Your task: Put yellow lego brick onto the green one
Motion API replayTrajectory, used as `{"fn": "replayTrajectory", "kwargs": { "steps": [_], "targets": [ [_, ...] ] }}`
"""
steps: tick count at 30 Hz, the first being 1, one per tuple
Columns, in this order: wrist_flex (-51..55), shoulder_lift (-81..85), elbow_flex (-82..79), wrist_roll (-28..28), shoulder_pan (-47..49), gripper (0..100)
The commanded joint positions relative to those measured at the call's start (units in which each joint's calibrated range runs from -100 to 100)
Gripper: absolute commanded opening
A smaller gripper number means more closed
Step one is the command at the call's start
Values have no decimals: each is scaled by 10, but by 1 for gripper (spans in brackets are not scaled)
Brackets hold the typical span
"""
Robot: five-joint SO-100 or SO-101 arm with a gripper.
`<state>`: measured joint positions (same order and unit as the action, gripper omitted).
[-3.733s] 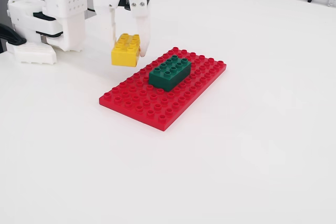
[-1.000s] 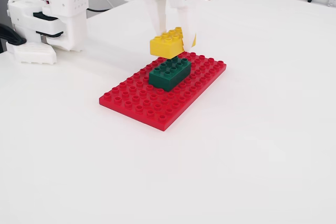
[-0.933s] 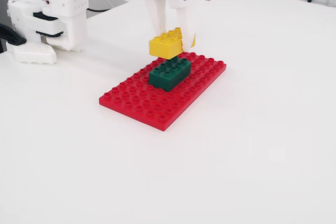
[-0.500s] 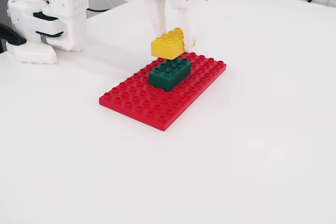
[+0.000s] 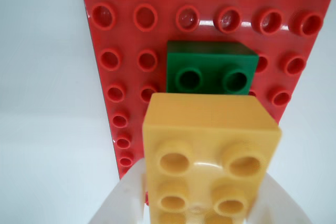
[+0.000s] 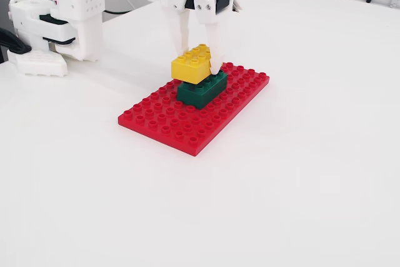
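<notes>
Fixed view shows the gripper clamped on the yellow lego brick — one white finger on each long side. The brick sits low over the green one, offset toward its left end; whether they touch is unclear. The green brick stands on the red baseplate — on a white table.

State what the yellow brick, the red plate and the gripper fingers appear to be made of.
Yellow brick: apparently moulded plastic, glossy, with highlights on its studs. Red plate: likely the same shiny plastic; its studs glint. Gripper fingers: white, matte, probably 3D-printed plastic, though layer lines cannot be made out.
</notes>
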<state>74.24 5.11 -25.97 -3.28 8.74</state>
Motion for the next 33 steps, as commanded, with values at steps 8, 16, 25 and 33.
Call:
{"fn": "replayTrajectory", "kwargs": {
  "steps": [8,16,25,33],
  "targets": [
    [-21,0,8,-19,-4,13],
    [-21,2,3,-24,30,13],
    [-21,0,3,-30,30,13],
    [-21,0,0,-28,28,13]
  ]
}}
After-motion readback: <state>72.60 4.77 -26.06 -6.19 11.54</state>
